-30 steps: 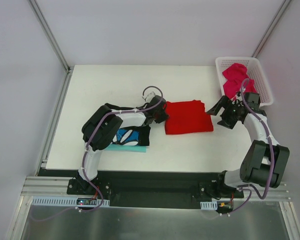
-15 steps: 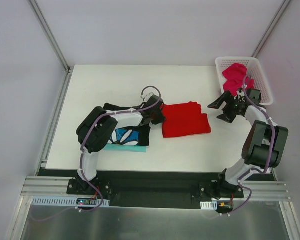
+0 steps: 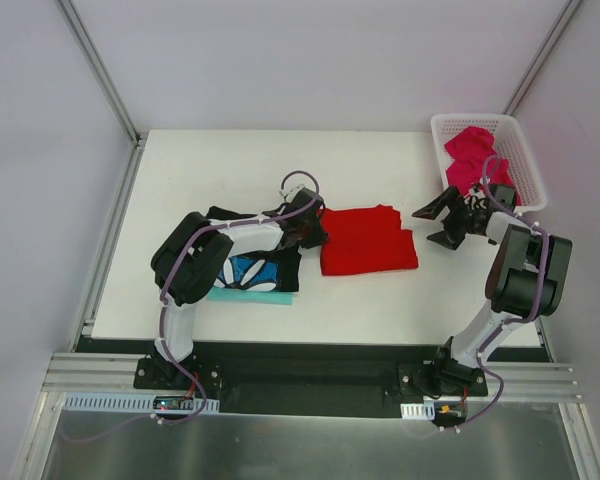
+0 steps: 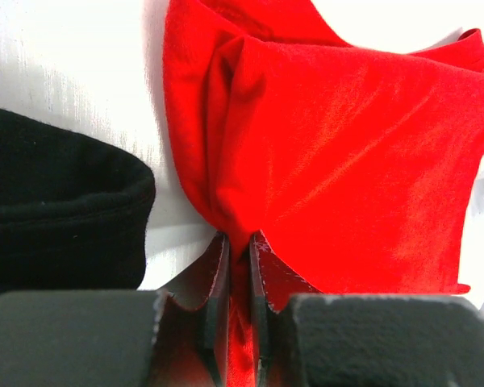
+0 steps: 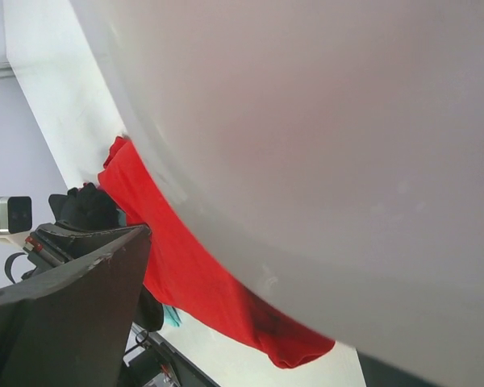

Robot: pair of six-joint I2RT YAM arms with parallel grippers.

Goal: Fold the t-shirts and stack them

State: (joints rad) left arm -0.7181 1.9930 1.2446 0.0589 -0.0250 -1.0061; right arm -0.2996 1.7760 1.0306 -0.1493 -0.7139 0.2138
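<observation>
The bright red t-shirt (image 3: pixel 368 240) lies folded flat on the white table, right of centre. My left gripper (image 3: pixel 310 228) is shut on its bunched left edge; in the left wrist view the red cloth (image 4: pixel 347 145) is pinched between the jaws (image 4: pixel 239 242). A folded black t-shirt with blue-and-white flower print (image 3: pixel 265 270) lies just left of it, and its black hem (image 4: pixel 56 210) shows in the left wrist view. The magenta-pink t-shirt (image 3: pixel 470 155) sits crumpled in the basket. My right gripper (image 3: pixel 435 225) hovers open and empty just right of the red shirt (image 5: pixel 202 274).
The white lattice basket (image 3: pixel 480 118) stands at the table's back right corner, close behind the right gripper. A teal cloth (image 3: pixel 242 294) sticks out from under the black shirt. The left arm's links lie across the black shirt. The table's near edge runs just above the arm bases.
The left gripper has dragged the red shirt a little to the left, toward the black one. The right gripper has come down lower beside the red shirt.
</observation>
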